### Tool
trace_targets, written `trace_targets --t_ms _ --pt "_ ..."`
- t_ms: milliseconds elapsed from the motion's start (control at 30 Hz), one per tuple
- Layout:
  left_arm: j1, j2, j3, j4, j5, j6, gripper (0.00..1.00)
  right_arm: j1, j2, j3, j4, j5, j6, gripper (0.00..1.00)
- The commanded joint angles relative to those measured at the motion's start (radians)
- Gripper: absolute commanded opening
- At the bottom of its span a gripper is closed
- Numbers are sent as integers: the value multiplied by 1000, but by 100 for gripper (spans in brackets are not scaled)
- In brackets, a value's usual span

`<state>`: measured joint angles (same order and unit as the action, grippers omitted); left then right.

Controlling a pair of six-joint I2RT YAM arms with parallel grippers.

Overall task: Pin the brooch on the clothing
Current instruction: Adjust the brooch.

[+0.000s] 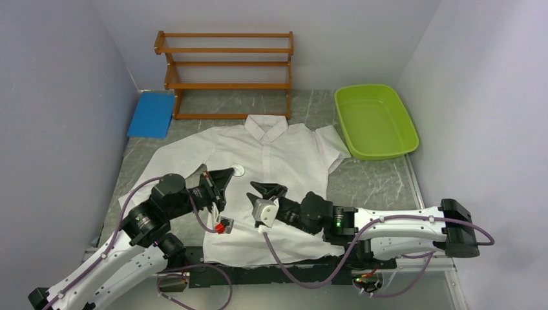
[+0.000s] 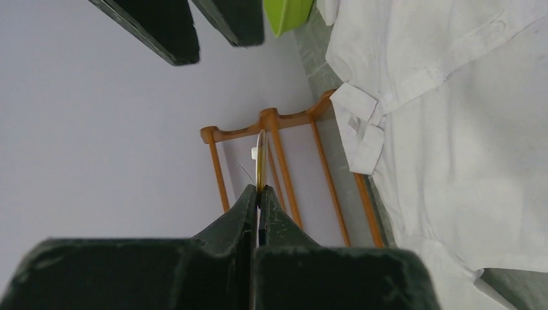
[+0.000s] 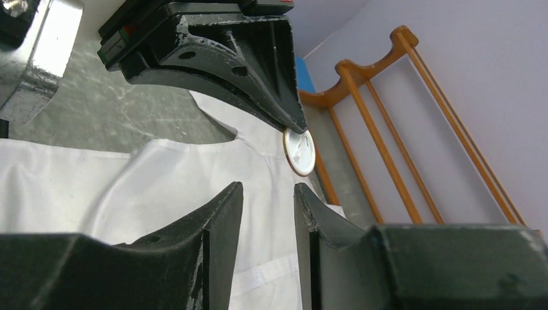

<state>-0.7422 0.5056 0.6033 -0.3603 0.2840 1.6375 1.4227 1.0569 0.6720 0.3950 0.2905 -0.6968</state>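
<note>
The clothing, a white collared shirt (image 1: 284, 155), lies spread flat on the table, collar toward the back. My left gripper (image 1: 227, 174) is shut on the brooch (image 1: 238, 170), a round white disc with a gold rim, held over the shirt's left chest. The left wrist view shows the brooch (image 2: 260, 161) edge-on, sticking out of the closed gripper (image 2: 260, 189), with the shirt (image 2: 465, 129) to the right. My right gripper (image 1: 265, 190) hovers over the shirt's front. In the right wrist view this gripper (image 3: 268, 188) is open with nothing in it, and the brooch (image 3: 299, 152) and shirt (image 3: 181, 181) lie beyond.
A wooden rack (image 1: 226, 71) stands at the back. A green tray (image 1: 375, 119) sits at the back right, a blue pad (image 1: 152, 115) at the back left. A small red and white piece (image 1: 221, 227) is mounted on the left arm's wrist.
</note>
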Motion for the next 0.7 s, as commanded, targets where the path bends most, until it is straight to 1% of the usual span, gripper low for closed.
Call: trace_targets --t_ms 0,267,533,667 --pt "-3 13 64 -13 50 -85 3 8 35 33 76 5 -34 38" --pt "-3 85 174 -147 157 -293 3 10 73 23 159 31 -61 34" --pt "-3 97 162 -149 206 -344 3 11 73 8 199 51 -73 31" --pt "-3 109 169 -151 221 -369 3 11 83 16 189 46 -76 30"
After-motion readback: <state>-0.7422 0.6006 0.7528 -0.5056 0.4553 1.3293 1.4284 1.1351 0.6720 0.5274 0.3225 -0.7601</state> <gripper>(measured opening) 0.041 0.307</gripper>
